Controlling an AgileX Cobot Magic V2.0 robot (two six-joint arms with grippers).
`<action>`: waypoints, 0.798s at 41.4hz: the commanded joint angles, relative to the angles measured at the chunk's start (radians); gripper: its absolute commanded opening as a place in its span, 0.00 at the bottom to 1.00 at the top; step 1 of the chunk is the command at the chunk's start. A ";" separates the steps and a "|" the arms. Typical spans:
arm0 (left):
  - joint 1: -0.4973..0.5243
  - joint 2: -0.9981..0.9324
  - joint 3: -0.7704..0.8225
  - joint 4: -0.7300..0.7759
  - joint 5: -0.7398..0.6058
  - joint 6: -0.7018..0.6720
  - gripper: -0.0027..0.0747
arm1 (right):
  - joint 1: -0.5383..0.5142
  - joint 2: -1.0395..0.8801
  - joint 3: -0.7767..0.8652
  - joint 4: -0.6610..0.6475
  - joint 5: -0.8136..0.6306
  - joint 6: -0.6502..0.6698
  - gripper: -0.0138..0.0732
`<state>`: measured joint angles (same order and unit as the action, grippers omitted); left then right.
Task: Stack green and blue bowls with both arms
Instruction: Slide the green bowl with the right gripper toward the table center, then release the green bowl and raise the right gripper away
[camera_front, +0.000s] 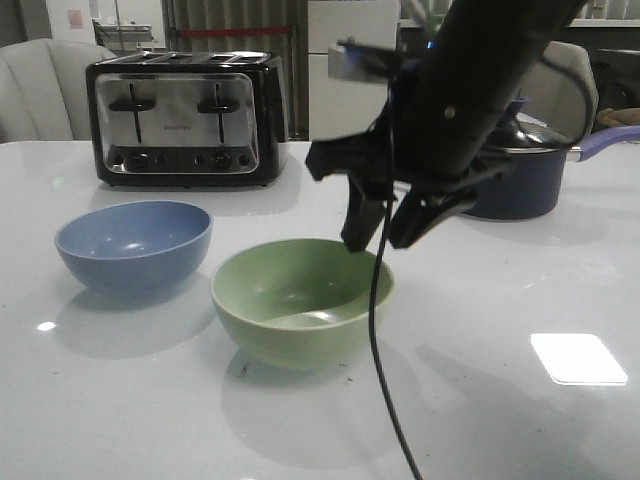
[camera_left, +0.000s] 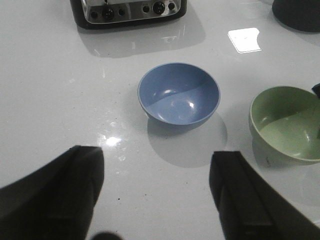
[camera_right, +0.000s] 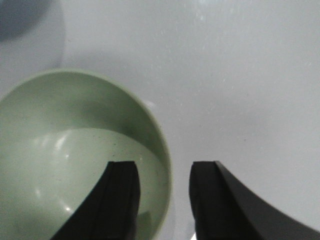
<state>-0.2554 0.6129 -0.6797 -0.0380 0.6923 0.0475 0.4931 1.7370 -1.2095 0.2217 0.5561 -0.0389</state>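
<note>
2 bowls upright on the white table (camera_front: 480, 400), rims up, round, so no long axis to speak of. Green bowl (camera_front: 302, 300) near the table's middle; blue bowl (camera_front: 133, 243) just beside it on the robot's left, a little farther back, apart and not touching. Both empty.

Right gripper (camera_front: 385, 228) hanging over the green bowl's far right rim, fingers spread, tilted down and toward the left; in the right wrist view 1 finger (camera_right: 119, 200) over the inside of the bowl (camera_right: 75, 160), the other outside the rim, wall between them, contact not clear. Thin black cable (camera_front: 378, 340) dangling in front of the green bowl.

Left gripper (camera_left: 155, 200) held wide apart, holding nothing, near the blue bowl (camera_left: 179, 96) but well short of it.

Behind: chrome and black 4-slot toaster (camera_front: 185, 120), small lettering unreadable. Dark saucepan (camera_front: 520, 165) with purple handle behind the right arm.
</note>
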 joint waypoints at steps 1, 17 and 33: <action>-0.008 0.006 -0.027 -0.010 -0.076 0.000 0.69 | 0.014 -0.151 0.001 -0.015 -0.022 -0.075 0.60; -0.008 0.006 -0.027 -0.010 -0.076 0.000 0.69 | 0.038 -0.624 0.260 -0.038 -0.006 -0.129 0.60; -0.008 0.006 -0.027 -0.010 -0.076 0.000 0.69 | 0.038 -0.932 0.481 -0.040 0.070 -0.129 0.60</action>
<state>-0.2554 0.6129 -0.6797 -0.0380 0.6923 0.0475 0.5314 0.8498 -0.7270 0.1863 0.6810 -0.1570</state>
